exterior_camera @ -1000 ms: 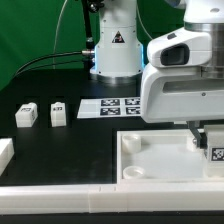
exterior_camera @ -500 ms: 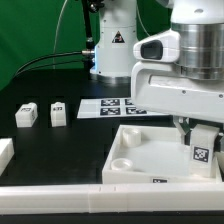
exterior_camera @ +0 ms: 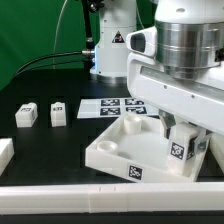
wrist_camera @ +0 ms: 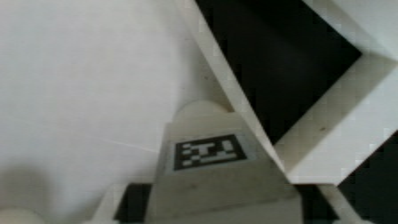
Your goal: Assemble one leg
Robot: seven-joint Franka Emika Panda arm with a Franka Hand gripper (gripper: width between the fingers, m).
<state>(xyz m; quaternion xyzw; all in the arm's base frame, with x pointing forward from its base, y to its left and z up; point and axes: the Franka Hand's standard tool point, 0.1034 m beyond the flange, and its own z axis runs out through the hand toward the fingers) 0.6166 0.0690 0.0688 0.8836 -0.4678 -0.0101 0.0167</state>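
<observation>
Exterior view: my gripper hangs over the right part of the big white tray-like piece, which sits tilted on the black table with one marker tag on its near wall. Between my fingers I pinch the leg, a small white block whose black-and-white marker faces the camera. The leg stands upright, just above or against the tray's right interior; whether it touches the tray floor I cannot tell. Two more small white blocks stand side by side at the far left of the table, well apart from the tray. The marker board lies flat on the table beyond the tray, in front of my arm's base. A long white bar runs along the near edge of the scene, and another white piece shows at the left edge.

Wrist view: the leg fills the centre, its marker face turned to the camera. My finger pads press on both of its sides. Behind the leg lies the white tray floor, and the tray's rim crosses diagonally against the black table.
</observation>
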